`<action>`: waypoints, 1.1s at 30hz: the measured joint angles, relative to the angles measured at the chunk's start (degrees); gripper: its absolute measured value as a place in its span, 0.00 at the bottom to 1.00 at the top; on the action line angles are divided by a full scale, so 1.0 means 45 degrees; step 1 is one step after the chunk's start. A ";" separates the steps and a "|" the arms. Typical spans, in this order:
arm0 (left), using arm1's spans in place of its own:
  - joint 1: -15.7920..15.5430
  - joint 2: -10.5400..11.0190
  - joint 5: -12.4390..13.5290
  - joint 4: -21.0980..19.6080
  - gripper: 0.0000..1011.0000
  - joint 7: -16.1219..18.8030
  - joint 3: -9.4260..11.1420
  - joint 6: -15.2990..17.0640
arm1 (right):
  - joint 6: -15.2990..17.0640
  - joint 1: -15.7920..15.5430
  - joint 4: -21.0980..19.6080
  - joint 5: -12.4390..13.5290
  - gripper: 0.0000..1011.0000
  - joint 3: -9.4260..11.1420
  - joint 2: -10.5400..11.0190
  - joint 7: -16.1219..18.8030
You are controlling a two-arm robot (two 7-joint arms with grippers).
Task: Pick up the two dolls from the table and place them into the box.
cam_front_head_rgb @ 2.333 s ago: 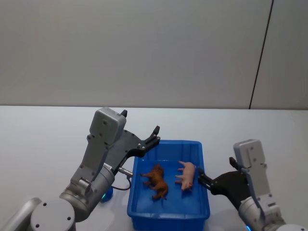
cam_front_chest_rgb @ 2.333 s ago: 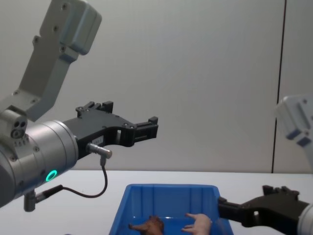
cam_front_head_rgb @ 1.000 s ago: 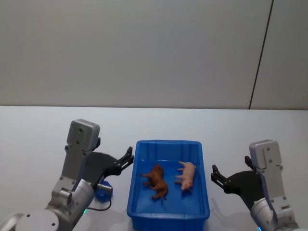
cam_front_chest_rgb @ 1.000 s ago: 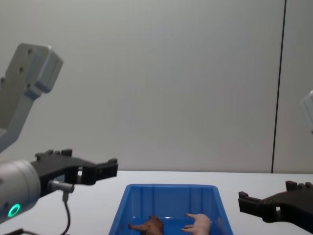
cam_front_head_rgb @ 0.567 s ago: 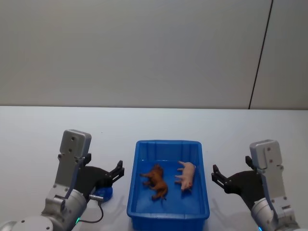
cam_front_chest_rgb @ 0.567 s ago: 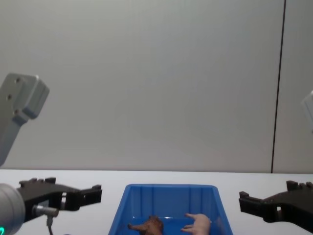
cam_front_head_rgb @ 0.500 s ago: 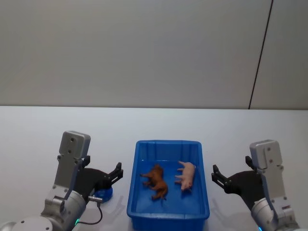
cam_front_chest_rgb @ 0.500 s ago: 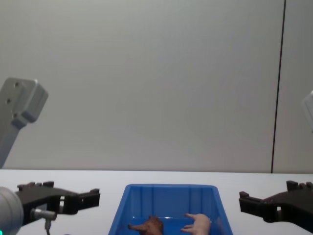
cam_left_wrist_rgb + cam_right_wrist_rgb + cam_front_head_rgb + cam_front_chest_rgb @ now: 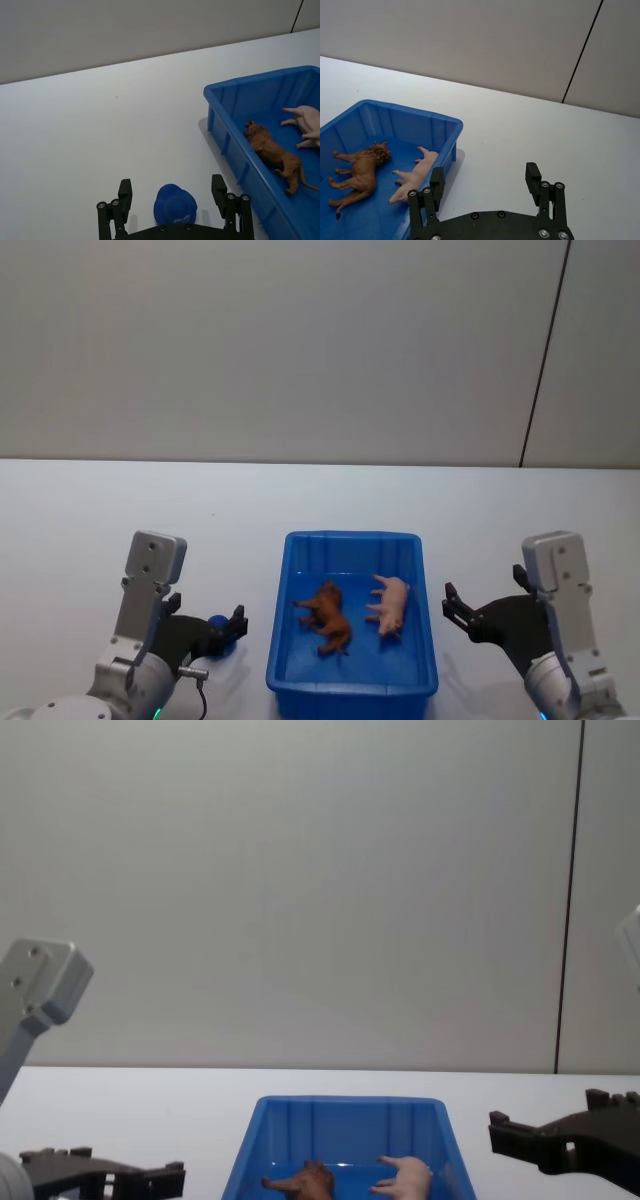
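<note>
With both dolls lying in the box (image 9: pixel 283 660), I read the placing step as complete. My left gripper (image 9: pixel 172 200) hangs unclenched and empty beside it on the table (image 9: pixel 80 530); my right gripper (image 9: pixel 485 190) likewise. Next call: park both arms.

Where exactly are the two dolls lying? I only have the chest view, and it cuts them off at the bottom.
Observer: Both lie on their sides on the floor of the box. The brown doll is toward the robot's left and the pink doll toward its right, with a gap between them.
Operator: Is the left gripper holding anything?
Observer: No. The left gripper is open, left of the box, with a small blue object on the table between its fingers.
Operator: And the right one?
Observer: The right gripper is open and empty, over bare table on the box's right side.
</note>
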 joint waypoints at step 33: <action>-0.0489 -0.0531 -0.0027 0.1482 0.31 -0.0820 -0.0060 0.0499 | 0.0000 0.0000 0.0001 0.0001 0.99 -0.0001 -0.0001 0.0003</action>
